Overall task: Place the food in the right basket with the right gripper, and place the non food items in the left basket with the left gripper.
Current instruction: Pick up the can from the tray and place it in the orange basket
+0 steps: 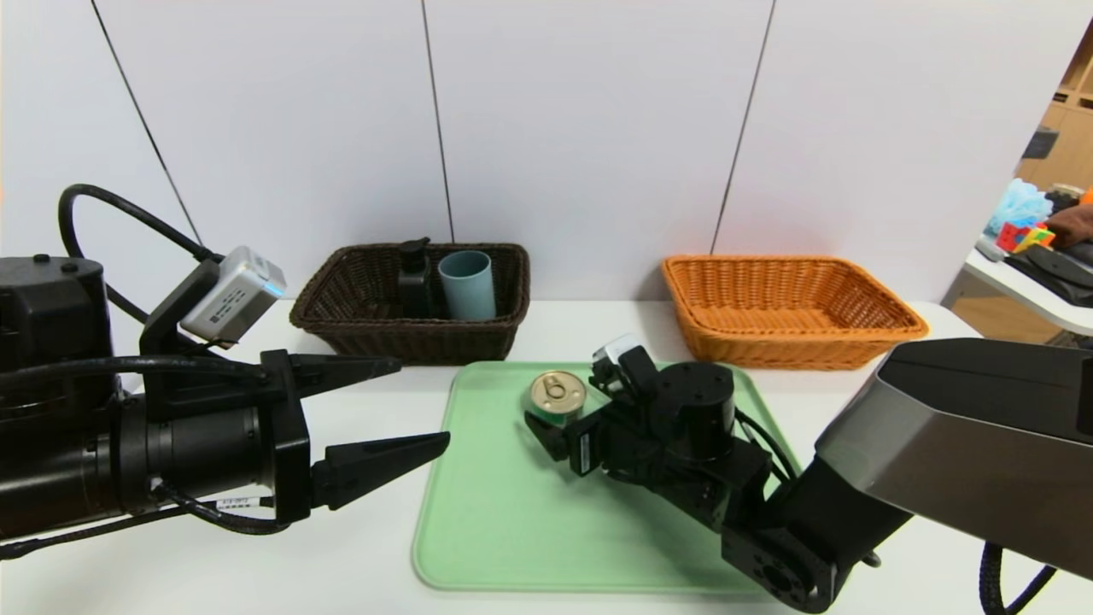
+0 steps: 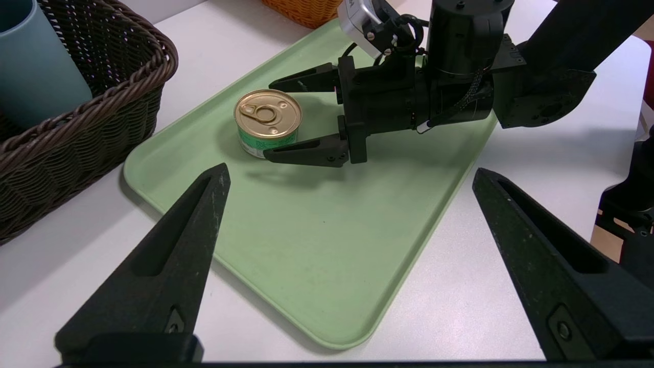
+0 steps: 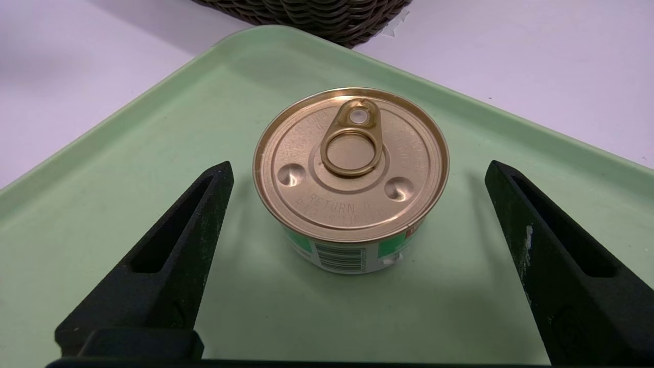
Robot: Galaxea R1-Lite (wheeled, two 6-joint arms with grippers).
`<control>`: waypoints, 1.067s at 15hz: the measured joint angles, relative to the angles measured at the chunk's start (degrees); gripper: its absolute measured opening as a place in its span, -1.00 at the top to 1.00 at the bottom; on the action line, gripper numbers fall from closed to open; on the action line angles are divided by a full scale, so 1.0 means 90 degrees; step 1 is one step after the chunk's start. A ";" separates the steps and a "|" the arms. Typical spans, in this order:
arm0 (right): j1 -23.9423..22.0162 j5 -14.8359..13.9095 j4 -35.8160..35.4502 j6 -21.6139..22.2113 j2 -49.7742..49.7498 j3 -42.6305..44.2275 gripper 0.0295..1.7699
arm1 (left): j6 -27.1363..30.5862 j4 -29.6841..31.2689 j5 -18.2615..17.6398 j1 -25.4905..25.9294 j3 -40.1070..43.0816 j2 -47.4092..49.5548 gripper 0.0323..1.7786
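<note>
Already, the non-food side looks finished, with the food left to sort. The white worktop (image 1: 359, 547) carries a smooth, round-cornered green plastic tray (image 1: 512, 530), the landmark here. Behind the tray, to its right, sits the orange basket (image 1: 786, 352), woven wicker with a flared rim, awaiting its item. Behind it to the left, the dark brown basket (image 1: 410, 343), coarse wicker, holds a matte blue-grey cylindrical cup (image 1: 470, 290) and a black, boxy pump bottle (image 1: 416, 286). To the left of the tray, the left tool (image 1: 406, 408) stands wide and empty, its part seemingly done. Over the tray, the right tool (image 3: 359, 162) is spread wide around a squat tin can (image 3: 352, 204) (gold pull-tab lid, green and white label), not gripping it. The can stands upright on the tray, near its back edge; grasping, lifting and placing it remain.
</note>
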State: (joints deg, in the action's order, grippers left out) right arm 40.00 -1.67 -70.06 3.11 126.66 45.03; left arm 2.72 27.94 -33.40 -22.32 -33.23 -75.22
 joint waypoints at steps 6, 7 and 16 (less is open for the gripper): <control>0.0000 0.0003 0.0056 -0.0007 0.0161 0.0121 -0.92 | -0.0003 0.0009 0.0003 0.0000 0.0000 -0.0037 -0.90; -0.0007 0.0003 0.0054 -0.0005 0.0168 0.0133 -0.92 | -0.0003 0.0012 0.0003 0.0000 0.0000 -0.0049 -0.90; -0.0038 -0.0007 0.0272 -0.0005 0.0260 0.0367 -0.92 | 0.0000 0.0022 0.0009 0.0005 -0.0009 -0.0119 -0.90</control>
State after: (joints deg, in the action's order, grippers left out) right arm 39.66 -1.73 -67.61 3.06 129.00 48.34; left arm 2.72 28.14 -33.32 -22.27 -33.32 -76.29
